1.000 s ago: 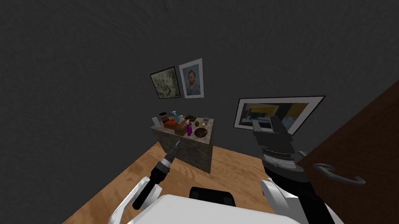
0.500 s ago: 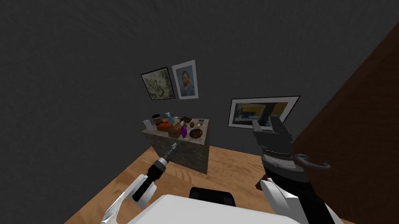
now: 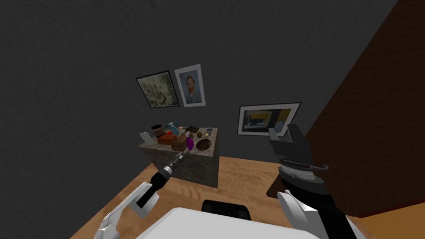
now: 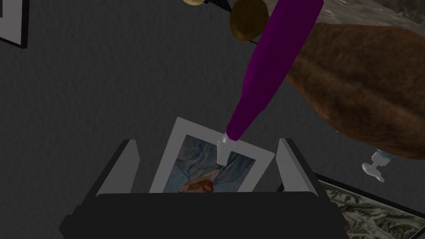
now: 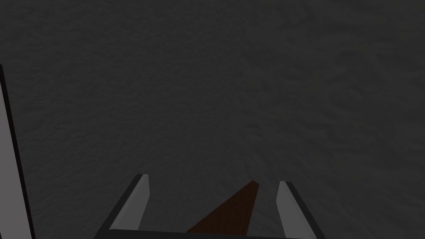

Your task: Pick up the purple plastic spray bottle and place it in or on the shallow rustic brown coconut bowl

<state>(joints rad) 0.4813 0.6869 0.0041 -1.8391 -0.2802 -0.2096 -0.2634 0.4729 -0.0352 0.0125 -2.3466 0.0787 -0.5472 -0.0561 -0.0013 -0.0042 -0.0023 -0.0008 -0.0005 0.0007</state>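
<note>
In the head view, a small stone-patterned table [image 3: 203,169] is seen crowded with things, most of them too small to be named. The purple spray bottle [image 3: 189,143] can be made out standing on the table top near the front edge. The shallow brown bowl [image 3: 203,144] lies just beside it, toward the table's right front corner. Whether the two touch cannot be told. The left gripper [image 3: 180,157] is held at the table's front edge, just below the bottle. The right gripper [image 3: 283,133] is raised well to the right of the table.

In the left wrist view, the left gripper's two blades are shown spread wide, with nothing clamped. The bottle's purple body is cut off at its wide end by the edge of the view. Its white nozzle [image 4: 224,149] appears between the blades, but how far beyond their tips it lies cannot be judged. A rough brown lump [image 4: 365,95] sits on the table just beside the bottle and is partly cut off. A round brown thing [image 4: 249,18] shows almost whole beside the bottle, and a pale spray head [image 4: 375,166] pokes out from behind the lump.

In the right wrist view, the right gripper's blades are seen standing apart, with nothing between them.
</note>
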